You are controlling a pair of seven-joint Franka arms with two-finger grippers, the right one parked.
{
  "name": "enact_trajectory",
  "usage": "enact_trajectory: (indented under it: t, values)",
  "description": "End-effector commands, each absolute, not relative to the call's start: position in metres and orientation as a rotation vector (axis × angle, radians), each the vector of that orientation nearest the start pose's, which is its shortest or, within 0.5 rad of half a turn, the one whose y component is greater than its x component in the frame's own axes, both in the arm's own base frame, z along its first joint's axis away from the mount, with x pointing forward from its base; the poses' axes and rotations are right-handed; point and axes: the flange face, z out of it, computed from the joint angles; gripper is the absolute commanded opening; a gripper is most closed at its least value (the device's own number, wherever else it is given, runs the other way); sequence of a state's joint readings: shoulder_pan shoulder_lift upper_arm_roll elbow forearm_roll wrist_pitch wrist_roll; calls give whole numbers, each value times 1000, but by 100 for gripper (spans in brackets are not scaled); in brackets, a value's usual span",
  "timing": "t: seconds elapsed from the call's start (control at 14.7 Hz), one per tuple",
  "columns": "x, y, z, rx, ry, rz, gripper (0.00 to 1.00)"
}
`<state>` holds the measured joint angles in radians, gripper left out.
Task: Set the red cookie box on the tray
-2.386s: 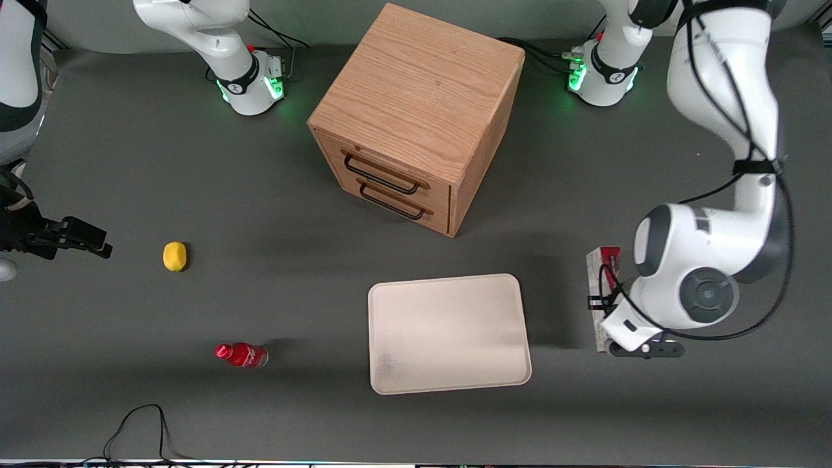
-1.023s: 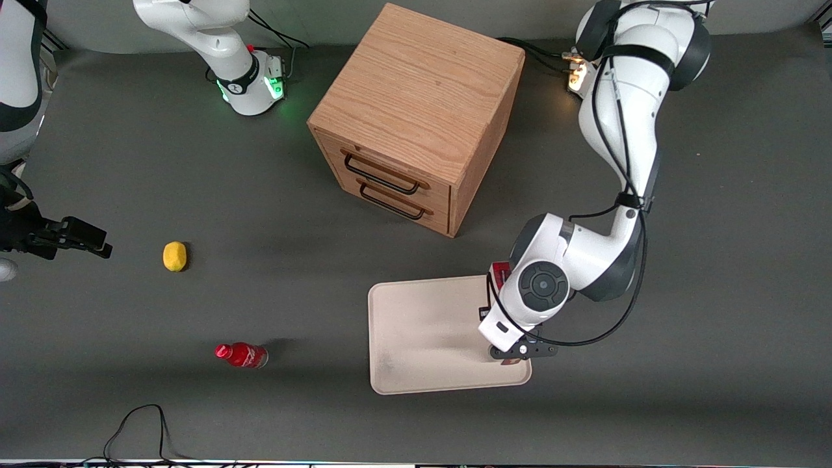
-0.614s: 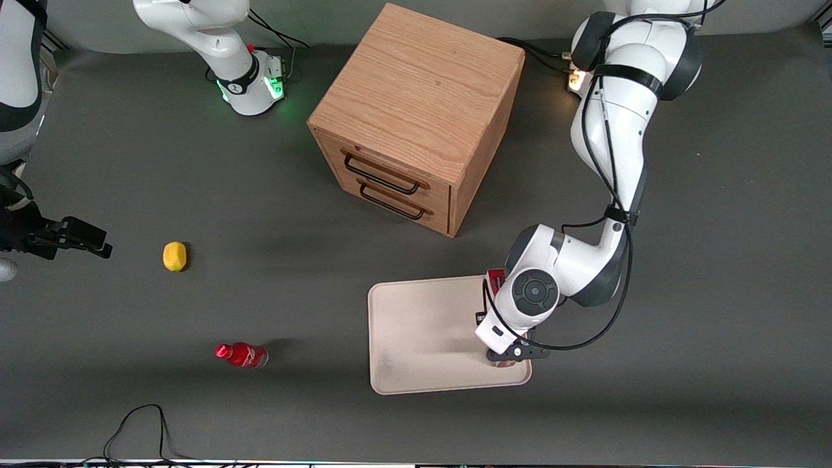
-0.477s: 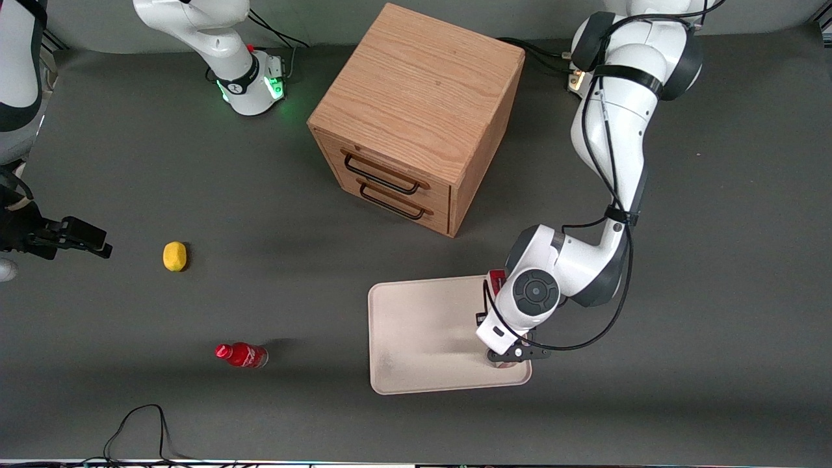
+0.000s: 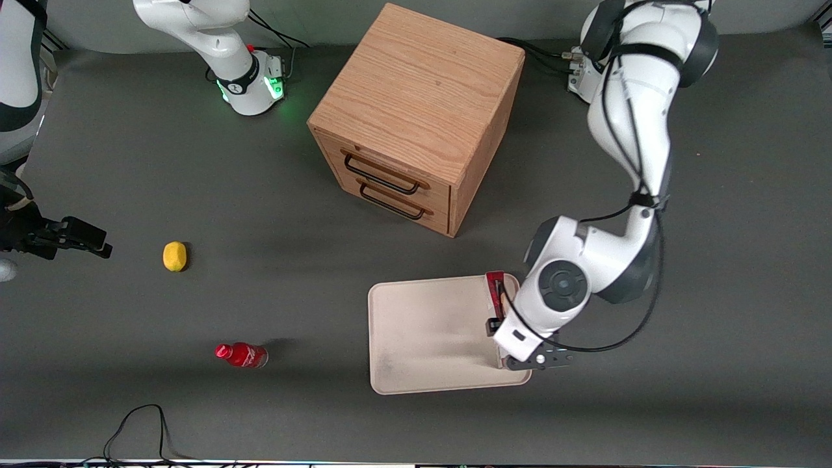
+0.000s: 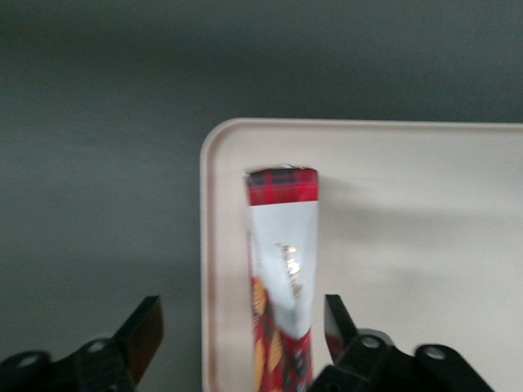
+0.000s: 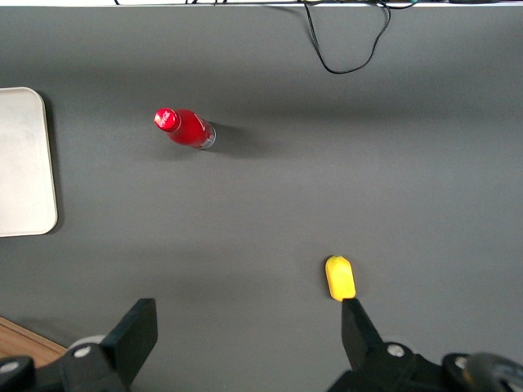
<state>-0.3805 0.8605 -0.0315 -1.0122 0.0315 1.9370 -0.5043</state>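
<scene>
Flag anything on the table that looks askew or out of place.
Nothing stands out. The red cookie box lies flat on the tray, along its edge nearest the working arm. The gripper hangs open above it. The red bottle and lemon sit undisturbed.

left arm hides most of the red cookie box [image 5: 495, 290]; gripper [image 6: 237, 343] partly hidden.

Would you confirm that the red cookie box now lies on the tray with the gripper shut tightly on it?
Not quite: the red cookie box does lie on the tray, along its edge, but the gripper is open, its fingers clear of the box on both sides. The left wrist view shows this.
</scene>
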Motion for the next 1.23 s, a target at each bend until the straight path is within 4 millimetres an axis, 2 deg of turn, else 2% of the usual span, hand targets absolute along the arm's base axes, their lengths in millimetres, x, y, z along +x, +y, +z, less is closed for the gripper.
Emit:
enact_trajectory:
  t: [0.0,0.27,0.41,0.55,0.82,0.95,1.16]
  values:
    - [694,-251,426,-3135,-53,-43,100]
    - [652,-172,519,-3132,-151,-34,100]
    - [627,-138,549,-3119,-199,2,100]
    - [603,-108,563,-3115,-169,9,100]
    - [553,-43,577,-3148,-143,21,100]
    - [538,-27,584,-3146,-89,32,100]
    - [527,-20,592,-3134,-91,62,100]
